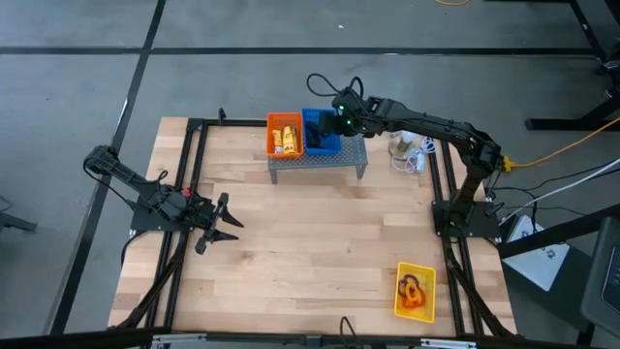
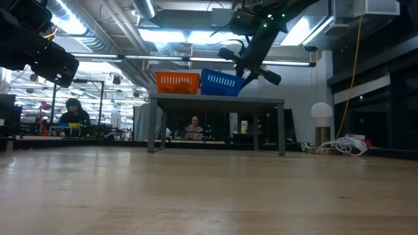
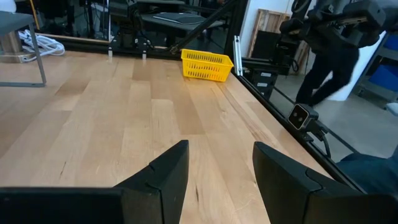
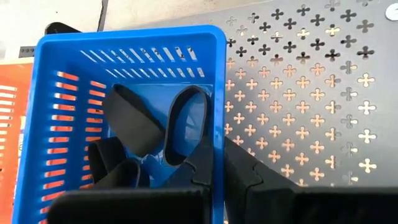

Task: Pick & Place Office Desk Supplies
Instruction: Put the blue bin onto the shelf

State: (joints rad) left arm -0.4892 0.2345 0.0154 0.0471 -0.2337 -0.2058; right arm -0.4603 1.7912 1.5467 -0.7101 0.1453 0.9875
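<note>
My right gripper (image 4: 217, 168) is clamped on the right wall of the blue basket (image 4: 68, 112), tilting it on the grey perforated shelf (image 4: 311, 93), with black clip-like pieces (image 4: 134, 121) lying inside. Beside the blue basket sits the orange basket (image 1: 285, 135) holding yellow-orange packets (image 1: 287, 140). Well away from it the left gripper (image 1: 219, 222) waits with fingers spread and empty, and the yellow basket (image 1: 415, 291) with its orange loops (image 1: 413, 289) stands at the near right corner, so I judge sorting well advanced, the blue basket's move unfinished.
</note>
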